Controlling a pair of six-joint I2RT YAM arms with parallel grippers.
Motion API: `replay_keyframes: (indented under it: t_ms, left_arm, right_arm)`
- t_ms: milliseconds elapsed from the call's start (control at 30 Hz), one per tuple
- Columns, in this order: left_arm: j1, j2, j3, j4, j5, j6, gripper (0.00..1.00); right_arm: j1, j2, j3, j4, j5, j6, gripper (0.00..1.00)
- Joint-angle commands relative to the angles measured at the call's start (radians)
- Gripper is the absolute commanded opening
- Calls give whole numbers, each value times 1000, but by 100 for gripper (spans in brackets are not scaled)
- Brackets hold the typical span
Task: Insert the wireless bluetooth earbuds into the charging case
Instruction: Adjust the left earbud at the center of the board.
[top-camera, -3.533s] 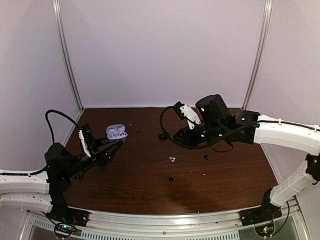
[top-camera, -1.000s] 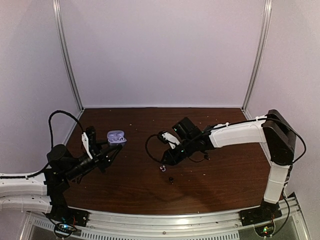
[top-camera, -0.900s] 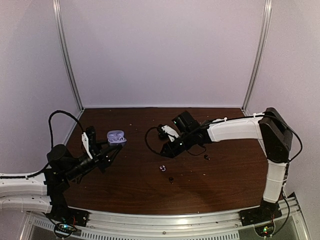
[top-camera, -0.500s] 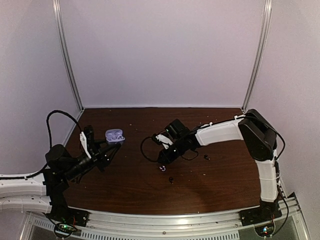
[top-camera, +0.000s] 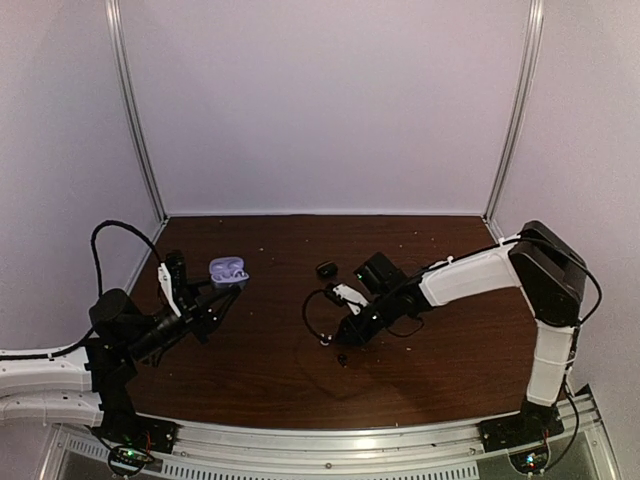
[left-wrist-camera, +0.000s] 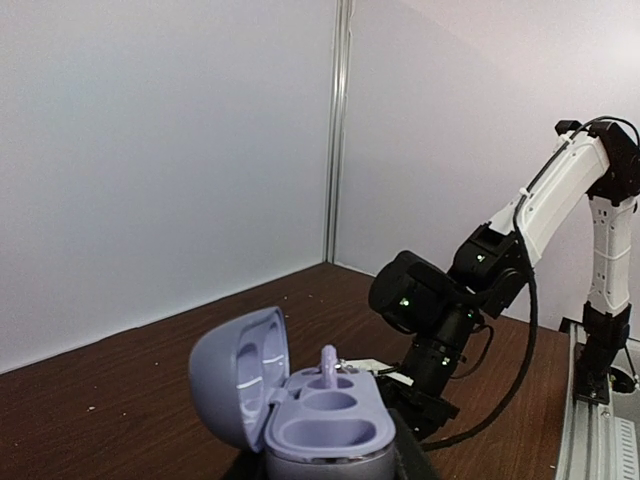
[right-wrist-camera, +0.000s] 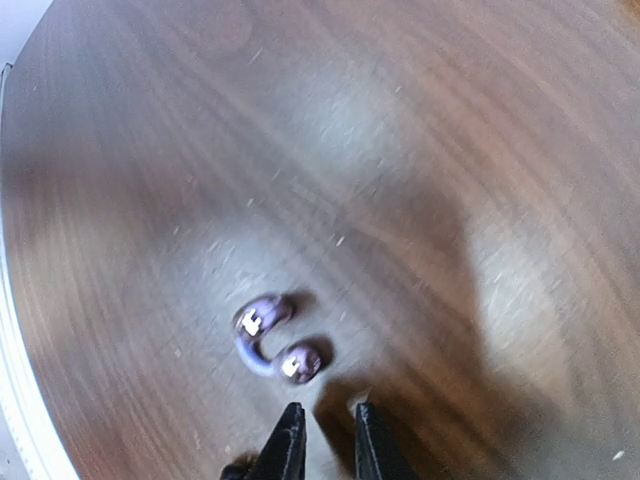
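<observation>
My left gripper (top-camera: 226, 288) is shut on the open lavender charging case (top-camera: 228, 270), held above the table's left side. In the left wrist view the case (left-wrist-camera: 322, 428) has its lid up, with one lavender earbud (left-wrist-camera: 328, 362) standing in the far socket and the near socket empty. Another lavender earbud (right-wrist-camera: 266, 336), C-shaped, lies on the table just ahead of my right gripper (right-wrist-camera: 328, 428). Its fingertips are a narrow gap apart with nothing between them. From above, this earbud (top-camera: 324, 340) lies at the tip of the right gripper (top-camera: 338, 332). A black earbud (top-camera: 342, 360) lies just nearer.
A small black case-like object (top-camera: 326, 268) sits on the brown table (top-camera: 270, 380) behind the right arm. The right arm (left-wrist-camera: 432, 305) stretches low across the middle, its cable looping beside it. White walls with metal posts close the back and sides.
The right gripper's jaws have narrowed while it shifted slightly right and nearer beside the lavender earbud, uncovering the black object behind. The left arm holds the case still.
</observation>
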Motion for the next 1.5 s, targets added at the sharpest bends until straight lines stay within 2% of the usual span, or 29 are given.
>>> replay_keyframes:
  t_ms: [0, 100, 200, 400, 467, 833, 1200, 1467]
  left_arm:
    - [8, -4, -3, 46, -7, 11, 0]
    - [8, -4, -3, 48, -7, 10, 0]
    - [8, -11, -1, 40, -7, 8, 0]
    - [8, -16, -2, 40, -7, 7, 0]
    - [7, -15, -1, 46, -7, 6, 0]
    - [8, -19, 4, 38, -7, 8, 0]
    - [8, -26, 5, 26, -7, 9, 0]
    - [8, -19, 7, 28, -7, 14, 0]
  right_arm:
    - [23, -42, -72, -4, -27, 12, 20]
    - [23, -84, -90, 19, -5, 9, 22]
    - [29, -141, -110, 65, 25, -15, 33]
    - [107, -174, -94, 76, 150, -223, 48]
    - [126, -161, -92, 84, 180, -280, 50]
    - [169, -95, -81, 154, 276, -408, 50]
    - [161, -4, -37, 177, 272, -446, 48]
    - [133, 35, -23, 179, 247, -442, 43]
